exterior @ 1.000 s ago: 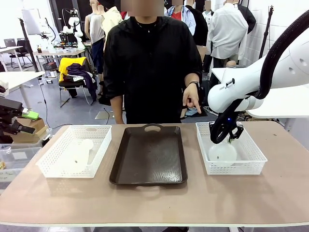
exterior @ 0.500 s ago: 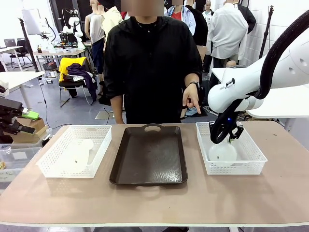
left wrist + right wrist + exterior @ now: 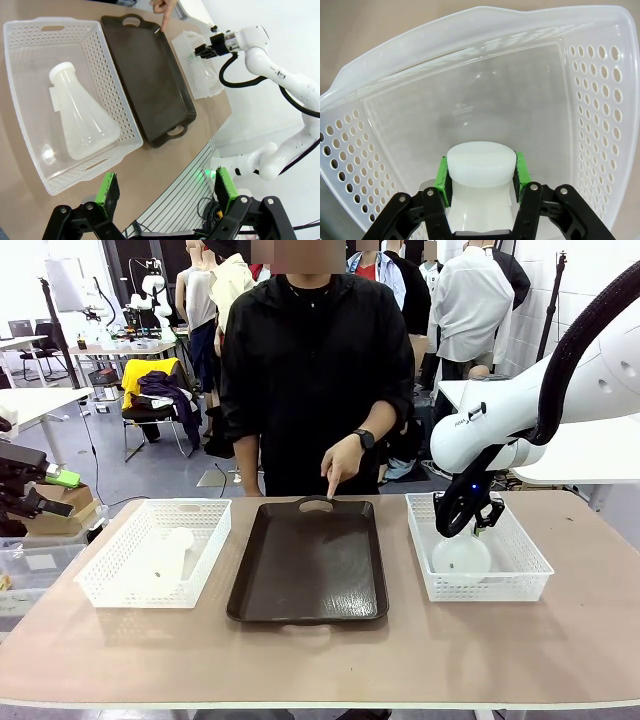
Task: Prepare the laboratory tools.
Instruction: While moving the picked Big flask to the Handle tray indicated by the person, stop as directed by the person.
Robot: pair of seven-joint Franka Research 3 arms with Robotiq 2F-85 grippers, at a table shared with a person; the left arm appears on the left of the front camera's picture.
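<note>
Now | my R gripper (image 3: 481, 172) pinching flask (image 3: 480, 157) neck, in R basket (image 3: 600, 100) | my L gripper (image 3: 166, 186) spread | 2nd flask (image 3: 82, 125) on its side, L basket (image 3: 30, 30) | person's hand (image 3: 343, 458) pointing at tray (image 3: 310, 570)

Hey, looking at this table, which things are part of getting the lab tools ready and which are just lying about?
Part of the job:
- left flask, lying in the left basket
- right flask, in the right basket, neck clamped by the right gripper

Just around:
- both baskets
- dark tray, though the person's hand points at it, so perhaps the drop spot
</note>
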